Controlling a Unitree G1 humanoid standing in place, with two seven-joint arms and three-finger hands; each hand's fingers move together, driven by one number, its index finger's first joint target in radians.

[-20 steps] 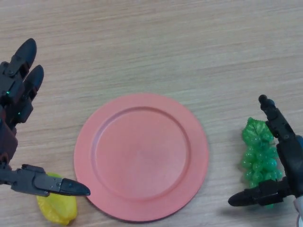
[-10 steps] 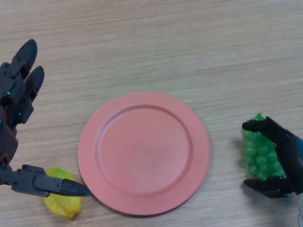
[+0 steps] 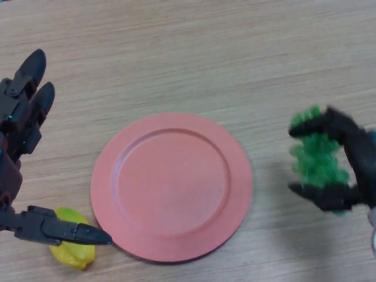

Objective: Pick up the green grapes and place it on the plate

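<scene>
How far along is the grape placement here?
Grasp done: the right hand is curled round the green grapes, right of the plate. Left: carrying them over and setting them down; the plate holds nothing yet. The left hand is idle.

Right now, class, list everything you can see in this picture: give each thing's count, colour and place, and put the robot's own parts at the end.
Plate: one, pinkish-red, round, lying flat in the middle of the table, nothing on it.
Green grapes: one bunch, bright green, to the right of the plate, gripped in the right hand.
Yellow fruit: one, yellow, at the lower left beside the plate's edge, partly behind the left hand's thumb.
Table: one, light wood grain, under everything.
Left hand: one, black, at the left edge, fingers straight and holding nothing.
Right hand: one, black, at the right edge, fingers and thumb curled round the green grapes.
</scene>
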